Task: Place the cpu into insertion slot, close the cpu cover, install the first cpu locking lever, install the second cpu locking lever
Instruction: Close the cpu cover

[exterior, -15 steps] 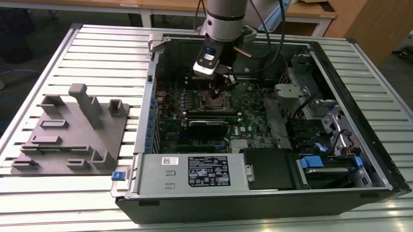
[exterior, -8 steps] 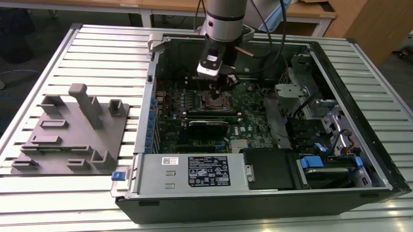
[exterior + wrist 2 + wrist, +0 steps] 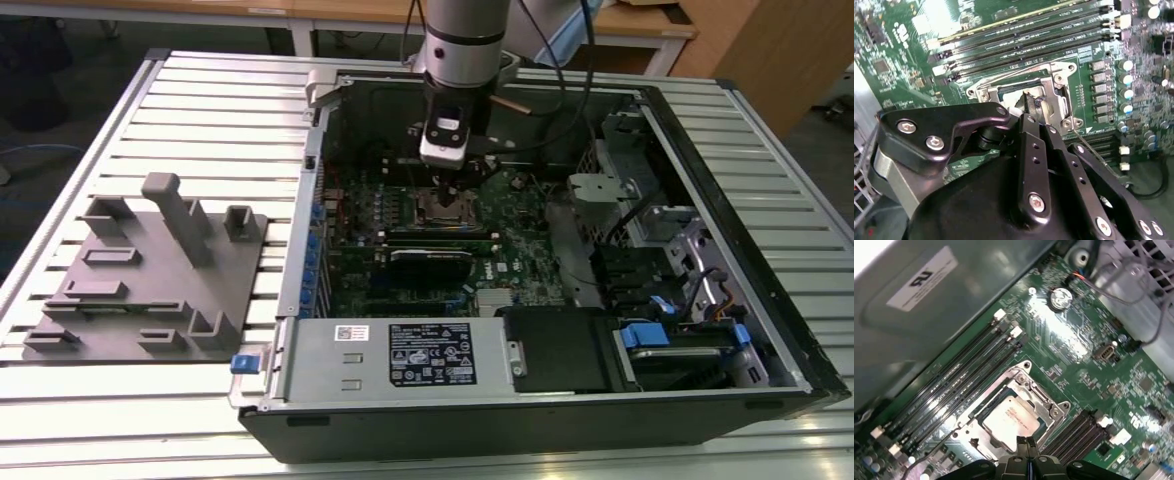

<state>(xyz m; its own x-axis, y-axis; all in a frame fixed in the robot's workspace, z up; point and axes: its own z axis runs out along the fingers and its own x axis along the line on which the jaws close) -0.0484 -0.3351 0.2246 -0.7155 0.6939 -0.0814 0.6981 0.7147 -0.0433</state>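
End effector body, black links and bolt heads, is closest to the lens in the second wrist view, with its tips down at the insertion slot. The fingers are pressed together, and I can't see anything pinched between them (both wrist views agree, see). The tips sit at one edge of the slot, and I can't tell whether they touch the metal. The cpu is seated in the slot, its dull grey top up. The cpu cover lies down over it, with the chip showing through the window. A thin wire lever runs out from a slot corner across the green motherboard. I can't tell whether it is latched. Long black memory slots flank the insertion slot on two opposite sides, just beside it. A coin cell sits on the board, well apart from the slot. In the exterior view the arm comes straight down onto the slot inside the open computer case. The power supply is at the case edge, well apart from the slot. A grey fixture plate sits outside the case on the slatted counter, on the exterior view's left of the slot.
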